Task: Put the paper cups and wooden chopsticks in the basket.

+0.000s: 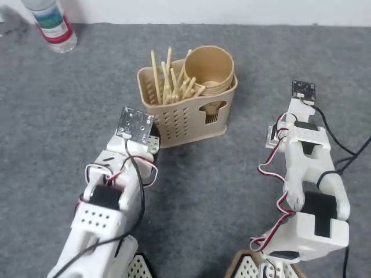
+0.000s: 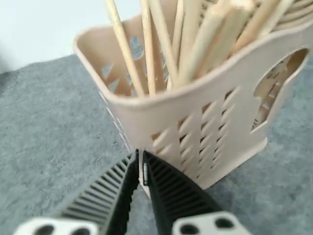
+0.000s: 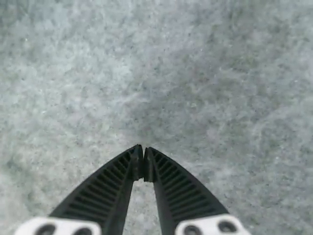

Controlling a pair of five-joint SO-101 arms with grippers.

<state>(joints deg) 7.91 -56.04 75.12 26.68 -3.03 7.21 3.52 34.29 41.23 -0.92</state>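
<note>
High view: the basket (image 1: 186, 113) stands at upper centre of the table (image 1: 58, 116). It holds the wooden chopsticks (image 1: 168, 81) and the stacked paper cups (image 1: 210, 68) (cups in its right-hand part).

Left wrist view: the left claw (image 2: 142, 164) is closed and empty, tips just beside the basket wall.

Right wrist view: the right claw (image 3: 143, 159) is closed and empty, above the grey table surface.

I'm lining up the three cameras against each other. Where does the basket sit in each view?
High view: the basket stands at upper middle, holding chopsticks and paper cups.
Left wrist view: it stands close in front of the shut left end effector.
Right wrist view: grey carpet lies under the shut right end effector.
Shared landmark: the grey carpet.
</note>
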